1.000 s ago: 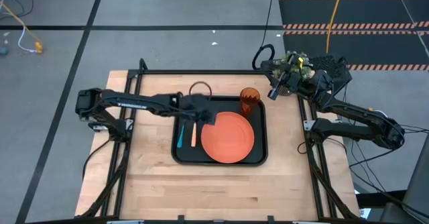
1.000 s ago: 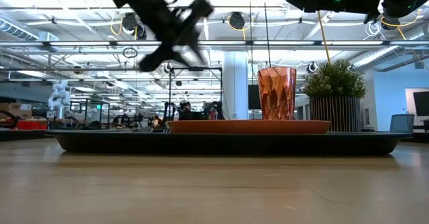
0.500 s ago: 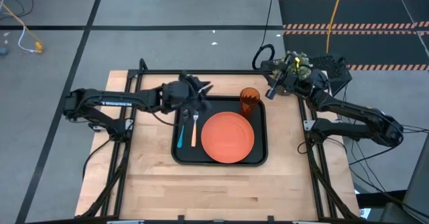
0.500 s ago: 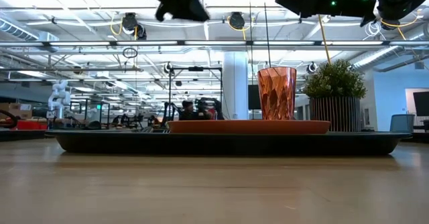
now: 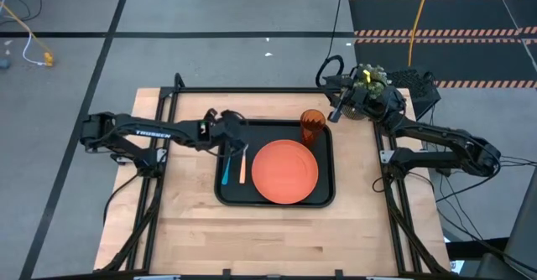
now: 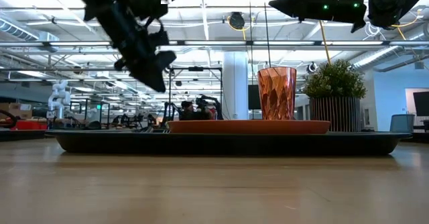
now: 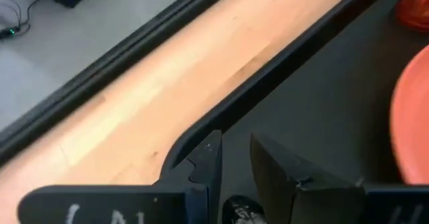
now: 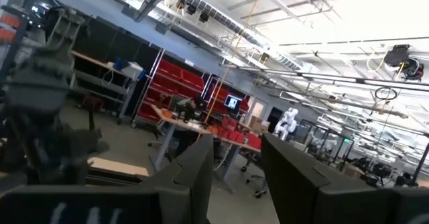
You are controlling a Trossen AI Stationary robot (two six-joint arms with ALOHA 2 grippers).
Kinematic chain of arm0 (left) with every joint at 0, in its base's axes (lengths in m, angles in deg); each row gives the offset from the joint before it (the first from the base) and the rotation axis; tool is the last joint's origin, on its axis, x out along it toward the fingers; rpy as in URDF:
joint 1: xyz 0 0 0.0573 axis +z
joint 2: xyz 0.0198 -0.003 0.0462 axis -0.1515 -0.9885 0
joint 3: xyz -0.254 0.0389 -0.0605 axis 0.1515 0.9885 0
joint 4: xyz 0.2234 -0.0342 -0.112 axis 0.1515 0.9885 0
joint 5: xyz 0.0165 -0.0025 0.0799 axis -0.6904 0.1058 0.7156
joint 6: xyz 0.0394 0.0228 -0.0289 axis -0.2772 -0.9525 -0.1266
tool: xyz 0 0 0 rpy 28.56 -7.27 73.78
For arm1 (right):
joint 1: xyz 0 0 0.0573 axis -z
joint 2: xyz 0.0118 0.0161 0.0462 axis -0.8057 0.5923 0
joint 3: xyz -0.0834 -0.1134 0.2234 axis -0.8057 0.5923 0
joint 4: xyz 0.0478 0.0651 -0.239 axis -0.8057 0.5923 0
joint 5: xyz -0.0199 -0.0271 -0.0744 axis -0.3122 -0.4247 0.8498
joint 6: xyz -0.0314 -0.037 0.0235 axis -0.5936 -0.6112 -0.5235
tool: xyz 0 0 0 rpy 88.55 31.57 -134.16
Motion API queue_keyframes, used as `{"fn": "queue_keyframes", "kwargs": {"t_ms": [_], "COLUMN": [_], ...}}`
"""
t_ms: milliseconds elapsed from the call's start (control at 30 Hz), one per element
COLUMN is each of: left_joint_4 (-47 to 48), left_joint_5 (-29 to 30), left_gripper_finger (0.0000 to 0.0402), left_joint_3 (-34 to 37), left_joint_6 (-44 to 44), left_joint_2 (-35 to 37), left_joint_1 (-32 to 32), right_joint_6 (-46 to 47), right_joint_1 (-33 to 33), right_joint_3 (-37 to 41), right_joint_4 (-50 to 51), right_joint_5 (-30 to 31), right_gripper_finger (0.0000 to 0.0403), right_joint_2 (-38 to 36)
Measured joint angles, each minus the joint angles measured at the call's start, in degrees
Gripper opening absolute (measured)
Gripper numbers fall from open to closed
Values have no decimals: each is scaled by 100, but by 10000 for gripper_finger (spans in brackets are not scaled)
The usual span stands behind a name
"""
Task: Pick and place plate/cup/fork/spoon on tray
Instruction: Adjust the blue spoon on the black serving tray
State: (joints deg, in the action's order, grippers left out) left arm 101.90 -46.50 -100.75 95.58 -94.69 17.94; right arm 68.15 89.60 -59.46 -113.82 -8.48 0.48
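The black tray (image 5: 325, 194) lies in the middle of the table. On it are the orange plate (image 5: 285, 172), the amber ribbed cup (image 5: 312, 122) at its far right corner, the tan-handled fork (image 5: 242, 166) and the blue-handled spoon (image 5: 225, 171) side by side at its left. My left gripper (image 5: 239, 140) hovers open and empty above the tray's far left corner (image 7: 194, 143), just beyond the fork's tines. My right gripper (image 5: 335, 116) is open and empty, raised high off the tray's far right, near the potted plant (image 5: 370, 80).
The potted plant (image 6: 335, 93) stands beyond the tray's far right corner, under my right arm. Bare wooden table (image 5: 277, 234) lies on the near side of the tray and along its left and right sides. A black frame runs around the table's edges.
My left gripper has left the spot over the fork on the tray: it rose toward the far left, then came down again a little farther toward the table's left edge. The fork and spoon stay lying on the tray.
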Motion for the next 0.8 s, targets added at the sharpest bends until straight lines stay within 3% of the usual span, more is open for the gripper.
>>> {"fn": "queue_keyframes", "kwargs": {"t_ms": [200,467,533,667,800], "left_joint_4": [-956,-1244,-1306,-1241,-1071], "left_joint_5": [0,-326,-584,-1683,-1963], "left_gripper_finger": [81,81,81,81,81], "left_joint_3": [938,1126,1126,1126,1126], "left_joint_6": [458,551,609,1316,1666], "left_joint_2": [1,7,7,9,9], "left_joint_1": [198,365,452,842,1054], "right_joint_6": [-23,-245,-277,-264,-257], "right_joint_1": [-3,-2,-2,-2,-2], "right_joint_3": [0,0,0,0,0], "right_joint_4": [-56,-182,-215,-314,-382], "right_joint_5": [-3,-4,-4,-6,-15], "right_gripper_finger": [118,118,118,118,118], "right_joint_2": [4,4,4,4,4]}}
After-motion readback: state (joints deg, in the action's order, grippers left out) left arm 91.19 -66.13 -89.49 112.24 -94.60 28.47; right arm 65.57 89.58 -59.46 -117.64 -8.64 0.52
